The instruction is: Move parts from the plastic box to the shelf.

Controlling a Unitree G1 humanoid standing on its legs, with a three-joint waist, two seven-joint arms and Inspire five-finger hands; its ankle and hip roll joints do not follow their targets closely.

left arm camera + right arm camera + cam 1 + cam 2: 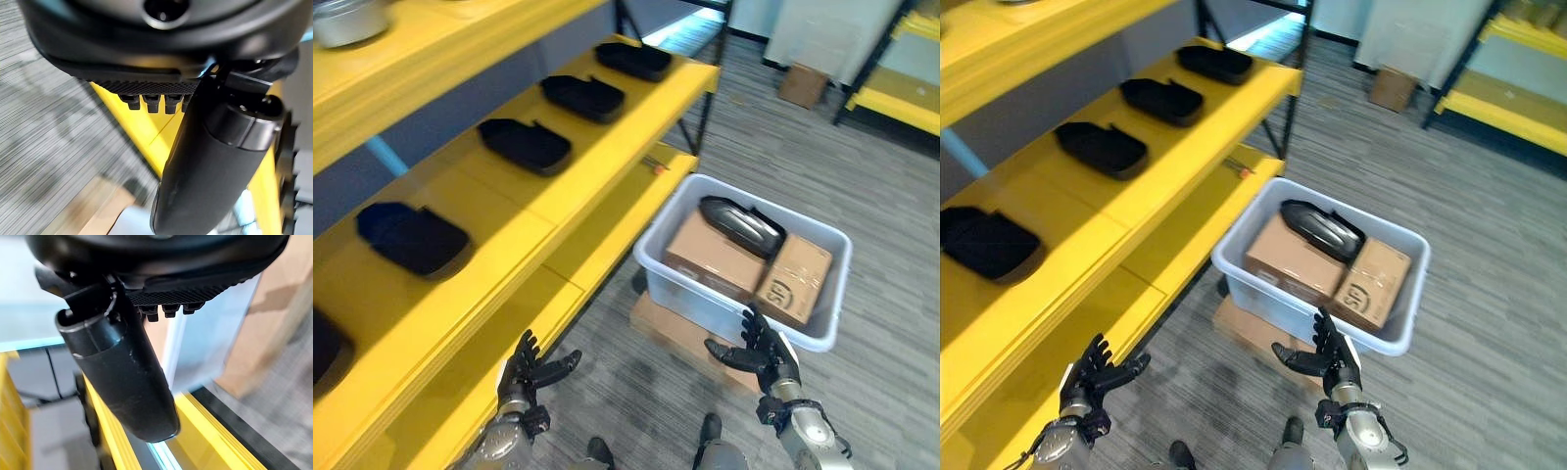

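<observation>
Five black parts (527, 145) are seen lying in a row on the middle level of the yellow shelf (636, 103), spaced well apart. One black part (741, 224) is seen in the plastic box (818, 338), resting on top of two cardboard cartons (715, 257) that are packed inside. The box is set on the floor just beside the shelf's lower level, on a flat cardboard piece (668, 328).

Both hands are held low in front of the box and shelf, and nothing is held in either. The left hand (524, 370) is shown beside the lower shelf edge with fingers spread and relaxed. The right hand (762, 351) is shown just before the near wall of the box, fingers straight and spread, thumb out.

Step judged in hand: the start of a further pick, with the reach to the box not yet made. For the next move, the right hand would need to be raised over the near wall and brought down onto the part. A grasp around the part's narrower body is judged suitable, since the shape is rounded and glossy and could slip.
</observation>
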